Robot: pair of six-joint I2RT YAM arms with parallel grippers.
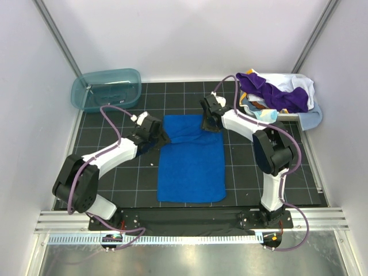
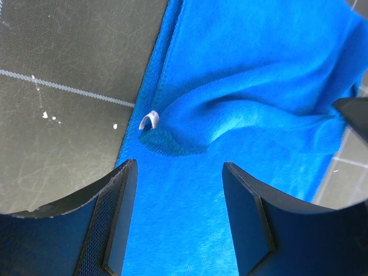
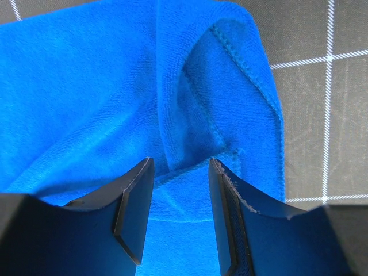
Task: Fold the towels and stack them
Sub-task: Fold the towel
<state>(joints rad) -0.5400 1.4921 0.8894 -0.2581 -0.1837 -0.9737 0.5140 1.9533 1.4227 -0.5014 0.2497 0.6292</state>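
Your royal blue towel (image 1: 191, 167) lies on the table (image 1: 126, 172) between the two arms, its far end turned back toward you in a rumpled flap. Your left claw (image 2: 179, 168) sits low at the far left corner with its jaws spread. The folded corner and its small white loop (image 2: 149, 119) lie just ahead of the tips, and nothing is pinched. Your right claw (image 3: 180, 164) is at the far right corner, jaws also apart. The flap's hem runs into the gap, but as far as the wrist view shows it is not squeezed.

The flap is the worry. A ridge runs across it, so the fold is likely uneven and will probably carry through to a crooked stack if you press on.

If you lift away while terry is caught on a pad, you could drag the flap open. On the right, closing now might take only the top layer, or both layers when you want one. On the left, watch the loop, which could hook a fingertip.

The other towels (image 1: 270, 92) are heaped in the white basket (image 1: 307, 115) at the far right. A wide swing of your right arm may brush them.
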